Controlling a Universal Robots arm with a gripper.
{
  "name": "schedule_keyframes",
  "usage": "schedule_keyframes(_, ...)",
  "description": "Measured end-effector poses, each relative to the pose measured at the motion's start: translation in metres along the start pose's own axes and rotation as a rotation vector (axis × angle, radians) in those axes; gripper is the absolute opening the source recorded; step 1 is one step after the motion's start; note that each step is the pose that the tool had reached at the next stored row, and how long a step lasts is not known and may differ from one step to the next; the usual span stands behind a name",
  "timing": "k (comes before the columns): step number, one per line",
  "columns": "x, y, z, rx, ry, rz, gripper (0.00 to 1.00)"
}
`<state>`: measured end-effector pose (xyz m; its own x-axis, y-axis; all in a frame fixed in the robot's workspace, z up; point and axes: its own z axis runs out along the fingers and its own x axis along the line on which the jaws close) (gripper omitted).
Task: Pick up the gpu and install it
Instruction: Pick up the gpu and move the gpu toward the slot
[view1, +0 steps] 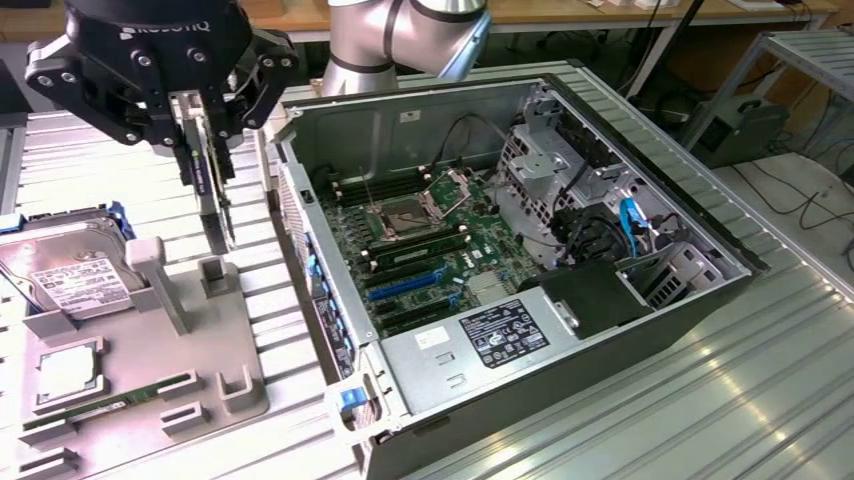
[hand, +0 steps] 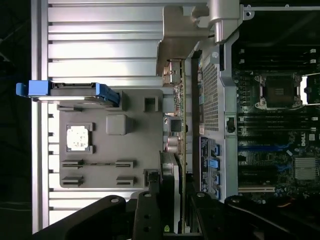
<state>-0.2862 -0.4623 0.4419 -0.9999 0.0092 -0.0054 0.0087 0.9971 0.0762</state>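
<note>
Pick-up done: the tool (view1: 207, 128) was clamped on the gpu (view1: 216, 200), which hung upright between the grey tray (view1: 200, 345) and the open computer case (view1: 447, 368) — install not yet done.

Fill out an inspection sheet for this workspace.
Surface: ribbed metal table, grey parts tray on it.
Job's things: gpu hangs upright from the gripper by the tray; open computer case beside it.
Clutter: hard drive, processor chip and memory stick in the tray.
Grippers: gripper shut on the gpu.
Cables: blue cable inside the case; loose cables on the floor at the exterior view's right.
Surroundings: dark box beyond the table.
</note>
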Motion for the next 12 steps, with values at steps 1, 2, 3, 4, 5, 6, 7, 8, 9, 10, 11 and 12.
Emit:
schedule_keyframes(1,-0.004,0.0000,0.0001,-0.0001,-0.0001,0.000,0.28)
schedule_keyframes(2,-0.006,0.0001,0.0000,0.0001,0.0000,0.000,0.28)
schedule_keyframes(3,-0.015,0.0001,0.0001,0.0000,0.0000,0.000,0.28)
schedule_keyframes(4,-0.017,0.0001,0.0001,0.0000,0.0000,0.000,0.28)
schedule_keyframes(5,-0.019,0.0001,0.0001,0.0000,0.0000,0.000,0.28)
schedule_keyframes(6,-0.020,0.0002,0.0001,0.0000,0.0000,0.000,0.28)
schedule_keyframes(7,-0.023,0.0002,0.0002,0.0000,0.0000,0.000,0.28)
schedule_keyframes(8,-0.025,0.0002,0.0002,0.0000,0.0000,0.000,0.28)
schedule_keyframes(9,-0.027,0.0002,0.0002,0.0000,0.0000,0.000,0.28)
schedule_keyframes(10,-0.028,0.0002,0.0002,0.0000,0.0000,0.000,0.28)
schedule_keyframes(11,-0.030,0.0002,0.0002,0.0000,0.0000,0.000,0.28)
schedule_keyframes(12,-0.031,0.0003,0.0002,0.0000,0.0000,0.000,0.28)
